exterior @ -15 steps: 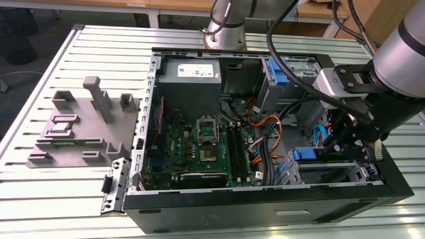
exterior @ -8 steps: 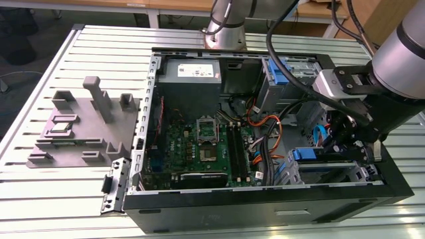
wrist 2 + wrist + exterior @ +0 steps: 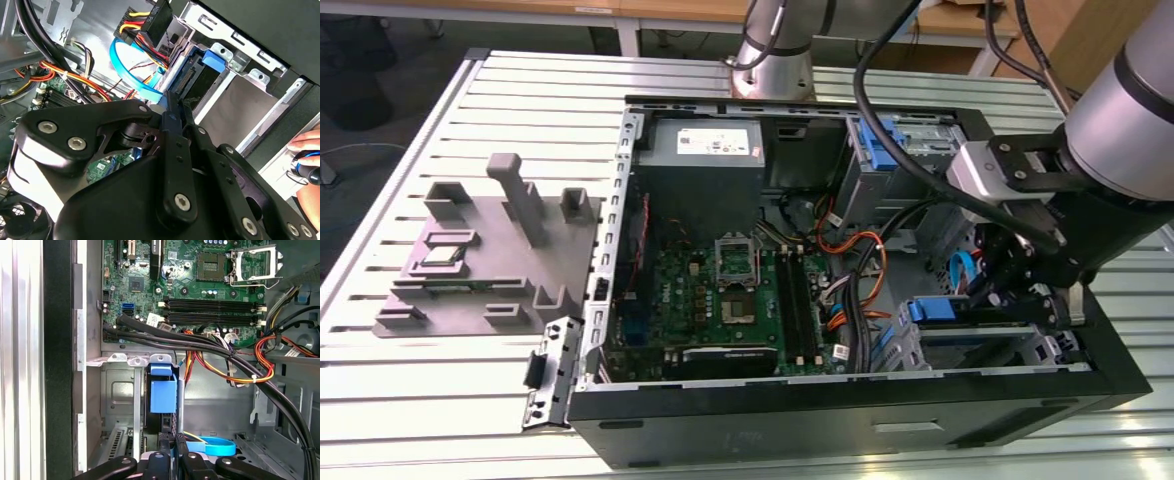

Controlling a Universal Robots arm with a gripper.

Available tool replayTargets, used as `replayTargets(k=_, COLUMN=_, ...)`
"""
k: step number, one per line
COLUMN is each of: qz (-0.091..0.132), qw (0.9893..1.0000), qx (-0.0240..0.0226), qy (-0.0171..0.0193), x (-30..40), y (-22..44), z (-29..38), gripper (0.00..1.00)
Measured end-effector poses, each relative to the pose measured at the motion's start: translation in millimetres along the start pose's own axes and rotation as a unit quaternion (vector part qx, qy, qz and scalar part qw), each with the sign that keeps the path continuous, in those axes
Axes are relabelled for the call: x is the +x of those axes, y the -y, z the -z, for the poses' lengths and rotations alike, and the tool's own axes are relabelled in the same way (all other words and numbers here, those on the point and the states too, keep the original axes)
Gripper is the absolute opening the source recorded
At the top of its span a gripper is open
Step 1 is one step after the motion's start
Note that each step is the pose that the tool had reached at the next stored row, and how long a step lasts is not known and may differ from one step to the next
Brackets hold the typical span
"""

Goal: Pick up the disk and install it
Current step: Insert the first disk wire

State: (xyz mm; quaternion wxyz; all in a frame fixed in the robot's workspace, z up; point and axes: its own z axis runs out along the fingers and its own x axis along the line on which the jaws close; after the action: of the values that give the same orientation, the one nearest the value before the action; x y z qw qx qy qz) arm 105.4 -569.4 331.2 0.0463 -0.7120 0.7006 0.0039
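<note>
In the exterior view the arm is down inside the open computer case [image 3: 854, 420], which sits on the slatted table [image 3: 480, 400]. The gripper [image 3: 1021, 300] hangs over the drive bay at the front corner of the case, and just ahead of its fingers a blue rail of the disk [image 3: 941, 310] shows above the bay's metal frame (so the picking up looks done and this is the install step).

In the second wrist view the black fingers [image 3: 172, 130] stand close together on a thin edge leading to the disk [image 3: 197, 82], which stands edge-up in the drive cage [image 3: 240, 100]; they appear clamped on its rear end, though the contact itself is hidden. A blue data cable [image 3: 132, 75] loops just beside the fingers. A person's hand [image 3: 305, 145] rests at the far edge of the case.

In the first wrist view the disk's blue tab [image 3: 163, 390] sits straight ahead of the fingers [image 3: 165, 445], inside the cage slot. My guess: what remains is to open the fingers and let go of the disk.
</note>
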Motion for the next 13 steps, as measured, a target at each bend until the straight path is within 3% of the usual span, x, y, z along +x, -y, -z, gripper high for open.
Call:
replayTargets(k=12, qz=0.000, qw=1.0000, qx=-0.0001, qy=0.0001, x=0.1, y=-0.4, z=-1.1, gripper=0.17)
replayTargets(k=13, qz=0.000, qw=1.0000, qx=0.0000, qy=0.0001, x=0.1, y=-0.4, z=-1.1, gripper=0.24)
